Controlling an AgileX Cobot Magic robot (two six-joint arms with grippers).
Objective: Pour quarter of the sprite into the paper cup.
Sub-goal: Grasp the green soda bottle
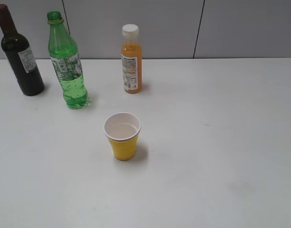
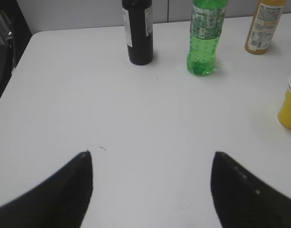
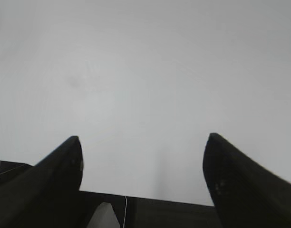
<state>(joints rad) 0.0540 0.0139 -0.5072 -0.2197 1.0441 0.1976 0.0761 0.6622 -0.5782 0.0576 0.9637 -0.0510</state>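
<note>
Nothing was poured yet: I had both the left gripper (image 2: pixel 151 190) and right gripper (image 3: pixel 143 175) spread apart and empty, the sprite (image 1: pixel 66 64) standing capped and untouched between the wine bottle (image 1: pixel 19 54) and juice bottle (image 1: pixel 131 61), behind the seemingly empty paper cup (image 1: pixel 122 137).

- In the exterior view, the wine bottle (image 1: pixel 21 57) is standing close to the left of the sprite (image 1: pixel 67 66), narrowing the way in from that side.
- The juice bottle (image 1: pixel 131 61) is standing well apart on the sprite's right, leaving a wide gap.
- The paper cup (image 1: pixel 122 135) is sitting alone at centre frame, with bare table (image 1: pixel 221 156) lying open across the right and lower frame.
</note>
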